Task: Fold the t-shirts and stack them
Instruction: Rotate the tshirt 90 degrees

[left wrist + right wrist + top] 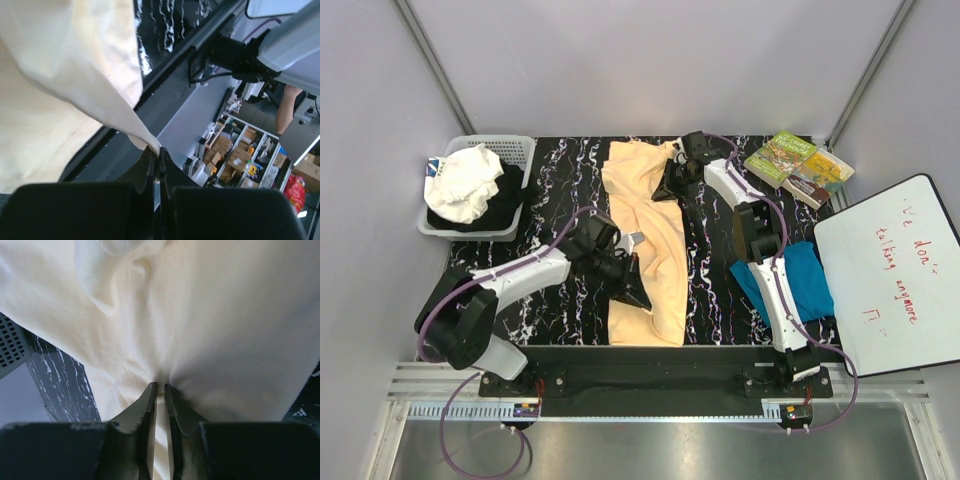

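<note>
The pale peach-yellow t-shirt (645, 235) lies lengthwise down the middle of the black marbled table (550, 310), folded into a long strip. My left gripper (638, 296) is shut on its near left edge; in the left wrist view a corner of the cloth (145, 140) is pinched at the gripper (160, 152). My right gripper (670, 185) is shut on the far right part of the shirt; the right wrist view shows cloth (210, 315) bunched at the gripper (160, 386). The teal-blue t-shirt (810, 280) lies at the right, partly under my right arm.
A grey basket (510, 150) with white and black clothes stands at the far left. Books (798, 165) lie at the far right. A whiteboard (895, 270) with red writing lies at the right edge, next to the teal shirt.
</note>
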Controlling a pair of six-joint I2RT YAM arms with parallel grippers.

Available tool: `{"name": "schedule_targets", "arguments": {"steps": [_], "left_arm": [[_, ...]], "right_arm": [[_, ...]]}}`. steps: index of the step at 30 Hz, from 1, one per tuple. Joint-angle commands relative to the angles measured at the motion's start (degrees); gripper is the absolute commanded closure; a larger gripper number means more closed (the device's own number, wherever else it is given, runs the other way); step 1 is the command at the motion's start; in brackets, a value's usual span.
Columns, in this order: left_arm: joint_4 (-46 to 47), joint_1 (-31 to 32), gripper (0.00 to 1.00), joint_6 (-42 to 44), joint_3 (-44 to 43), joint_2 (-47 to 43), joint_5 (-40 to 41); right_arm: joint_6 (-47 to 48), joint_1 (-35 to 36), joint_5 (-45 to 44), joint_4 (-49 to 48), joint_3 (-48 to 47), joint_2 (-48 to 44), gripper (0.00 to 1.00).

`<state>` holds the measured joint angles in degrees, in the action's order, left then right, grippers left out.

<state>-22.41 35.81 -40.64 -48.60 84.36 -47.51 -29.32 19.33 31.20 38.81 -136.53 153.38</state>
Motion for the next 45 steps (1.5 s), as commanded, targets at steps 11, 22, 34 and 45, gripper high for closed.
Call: {"name": "schedule_targets", "arguments": {"steps": [11,22,34,45], "left_arm": [[-3.77,7.43,1.0,-8.58,3.68,2.74,-5.75],[-29.77,7.25,0.01,8.82,-14.93,-0.94,12.14],[-21.89,-17.16,0.01,12.87,-5.3,-1.84,7.35],[-11.52,-18.06,0.03,7.16,8.42,-2.44,1.98]], "right_arm": [[0.41,-0.35,-0.17,2.41,-3.65,0.95,0.78],[7.08,-0.87,-2.89,2.85,1.08,-12.91,0.55],[7.17,-6.85,-2.12,2.77,40.79,-45.7,0.0],[-4.33,-6.85,5.88,-0.66,78.85,-62.32,0.25]]}}
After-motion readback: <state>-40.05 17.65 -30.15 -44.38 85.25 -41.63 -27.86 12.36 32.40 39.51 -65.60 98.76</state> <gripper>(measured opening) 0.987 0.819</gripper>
